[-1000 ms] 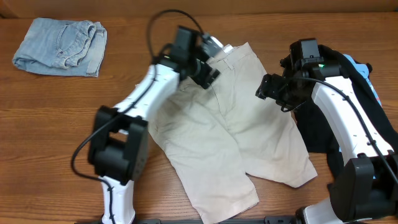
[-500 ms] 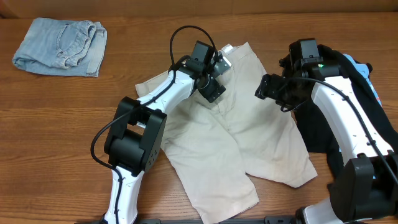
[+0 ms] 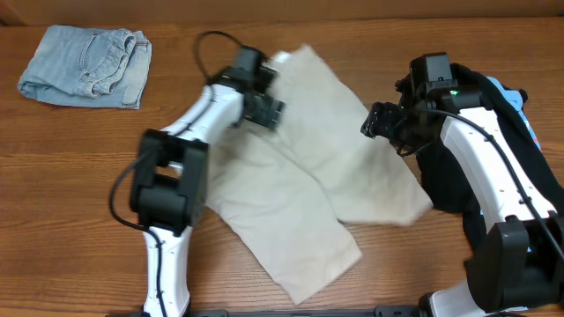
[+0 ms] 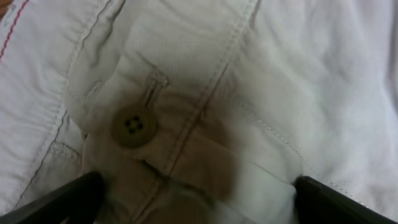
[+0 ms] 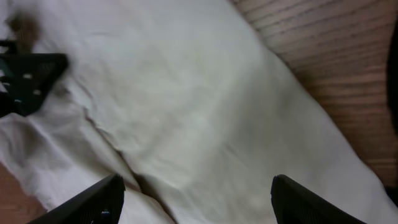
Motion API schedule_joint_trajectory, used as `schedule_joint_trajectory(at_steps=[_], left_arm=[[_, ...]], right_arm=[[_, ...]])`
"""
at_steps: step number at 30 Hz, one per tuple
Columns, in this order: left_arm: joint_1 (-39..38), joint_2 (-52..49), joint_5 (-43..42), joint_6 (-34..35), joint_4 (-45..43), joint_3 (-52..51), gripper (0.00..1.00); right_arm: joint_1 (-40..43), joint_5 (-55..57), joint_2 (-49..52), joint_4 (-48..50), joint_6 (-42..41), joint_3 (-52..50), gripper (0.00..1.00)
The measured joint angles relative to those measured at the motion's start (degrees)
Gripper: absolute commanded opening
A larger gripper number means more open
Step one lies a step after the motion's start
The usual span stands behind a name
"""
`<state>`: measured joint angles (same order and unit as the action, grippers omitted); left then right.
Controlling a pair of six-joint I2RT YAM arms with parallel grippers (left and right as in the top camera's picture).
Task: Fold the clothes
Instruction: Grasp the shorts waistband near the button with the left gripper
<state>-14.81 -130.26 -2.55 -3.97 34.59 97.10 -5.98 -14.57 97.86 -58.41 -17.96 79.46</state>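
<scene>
The beige khaki shorts (image 3: 308,185) lie spread across the middle of the table, waistband at the far left end and legs pointing near right. My left gripper (image 3: 264,107) is down on the waistband. In the left wrist view its fingers (image 4: 199,199) stand wide apart, with the buttoned waistband fabric (image 4: 134,126) bulging between them. My right gripper (image 3: 383,123) is open and empty, just above the right edge of the shorts (image 5: 205,112). Folded faded denim shorts (image 3: 84,66) lie at the far left. A black garment (image 3: 441,180) and a sky-blue one (image 3: 511,92) lie under my right arm.
Bare wooden table (image 3: 70,202) shows at the left and along the near edge. The right arm's base (image 3: 511,264) stands at the near right and the left arm's base (image 3: 163,189) at the near middle-left.
My left gripper has moved left along the waistband. The beige shorts have shifted and turned leftward with it, and their right side has drawn in. My right arm has hardly moved.
</scene>
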Motion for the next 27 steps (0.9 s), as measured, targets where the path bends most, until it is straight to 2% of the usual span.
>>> schedule_joint_trajectory(at_steps=[5, 8, 14, 23, 27], left_arm=[[10.6, -0.1, 0.2, 4.2, 5.0, 1.5, 0.99], [17.6, -0.1, -3.0, 5.8, 9.2, 2.8, 0.97], [22.1, -0.2, -9.5, 4.0, 12.8, 4.1, 0.95], [21.4, -0.9, -9.5, 1.9, 17.1, 5.9, 0.93], [20.9, -1.3, -9.8, 0.8, 21.1, 7.2, 0.90]], right_arm=[[0.0, 0.0, 2.6, 2.2, 0.0, 0.0, 0.79], [-0.1, 0.0, 4.6, 3.7, 0.0, 0.0, 0.79], [-0.1, 0.0, 8.9, 9.2, 0.0, 0.0, 0.78], [-0.3, -0.1, 16.3, 14.6, -1.7, 0.0, 0.61], [-0.5, -0.5, 19.3, 15.4, -1.8, 0.0, 0.43]])
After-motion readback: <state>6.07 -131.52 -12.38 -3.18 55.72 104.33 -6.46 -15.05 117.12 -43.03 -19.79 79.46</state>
